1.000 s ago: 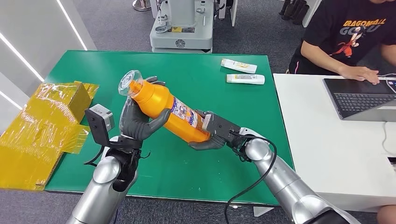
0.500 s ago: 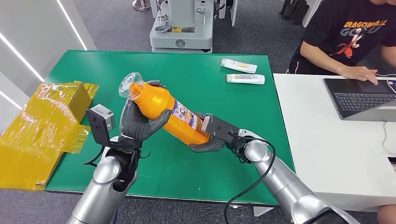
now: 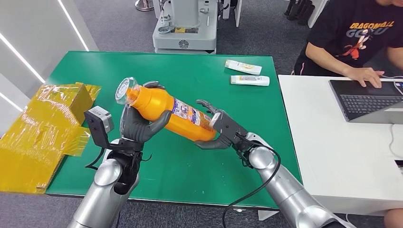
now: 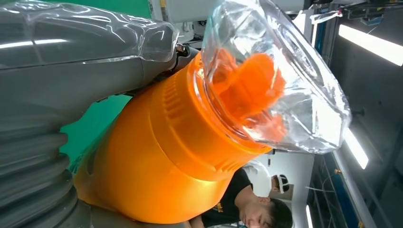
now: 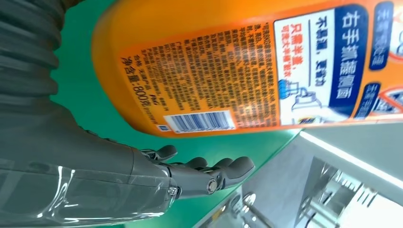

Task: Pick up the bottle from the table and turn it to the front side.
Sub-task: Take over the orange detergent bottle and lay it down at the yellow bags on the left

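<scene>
An orange bottle with a clear cap and a printed label is tilted in the air above the green table, cap end up and to the left. My left hand grips it just below the neck. In the left wrist view the bottle's shoulder and cap loom close. My right hand sits at the bottle's base with its fingers spread. In the right wrist view its fingers stand off the back label, with green table showing between them.
A yellow film-wrapped box lies at the table's left edge. Two white tubes lie at the far right. A person types on a laptop at the white table to the right. A grey machine base stands beyond the far edge.
My right hand's fingers have spread away from the bottle's base. My left hand has barely moved, and the bottle lies a little flatter.
</scene>
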You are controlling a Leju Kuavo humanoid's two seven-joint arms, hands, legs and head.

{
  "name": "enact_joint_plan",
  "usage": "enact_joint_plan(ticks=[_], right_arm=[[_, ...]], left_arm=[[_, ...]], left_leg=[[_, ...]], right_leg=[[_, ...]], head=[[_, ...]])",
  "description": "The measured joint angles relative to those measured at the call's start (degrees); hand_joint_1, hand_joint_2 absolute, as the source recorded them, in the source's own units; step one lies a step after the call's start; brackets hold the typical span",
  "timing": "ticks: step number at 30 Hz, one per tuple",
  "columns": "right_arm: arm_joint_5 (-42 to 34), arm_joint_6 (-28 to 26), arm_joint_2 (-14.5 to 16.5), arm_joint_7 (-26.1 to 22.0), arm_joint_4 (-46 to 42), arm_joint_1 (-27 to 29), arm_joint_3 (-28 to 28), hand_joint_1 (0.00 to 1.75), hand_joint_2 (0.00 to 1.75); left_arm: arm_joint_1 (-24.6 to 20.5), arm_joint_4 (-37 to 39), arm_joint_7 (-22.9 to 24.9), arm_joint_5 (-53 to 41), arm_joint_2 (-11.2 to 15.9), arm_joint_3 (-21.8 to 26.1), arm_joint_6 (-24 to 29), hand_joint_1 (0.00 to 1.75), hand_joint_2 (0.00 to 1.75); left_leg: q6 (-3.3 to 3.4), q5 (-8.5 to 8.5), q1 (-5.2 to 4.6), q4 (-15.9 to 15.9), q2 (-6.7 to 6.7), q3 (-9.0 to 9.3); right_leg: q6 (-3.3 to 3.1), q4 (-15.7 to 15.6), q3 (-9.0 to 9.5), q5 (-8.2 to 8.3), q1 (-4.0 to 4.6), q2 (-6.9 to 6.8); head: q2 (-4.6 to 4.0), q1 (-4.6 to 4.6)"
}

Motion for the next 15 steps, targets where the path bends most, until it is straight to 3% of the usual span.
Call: enact_joint_plan(ticks=[15], right_arm=[[1.8,-11.2,-0.8,5.8,-14.2,7.1,-3.2,0.0,1.75]], left_arm=[[0.7,0.0,-1.1,1.4,-0.1,0.9,2.3,1.75,1.75]], left_leg=[[0.0,-0.01,0.0,0.0,-0.01,-0.03]], right_leg=[[0.0,0.0,0.0,0.0,0.0,-0.01]], head=[[0.0,0.01]])
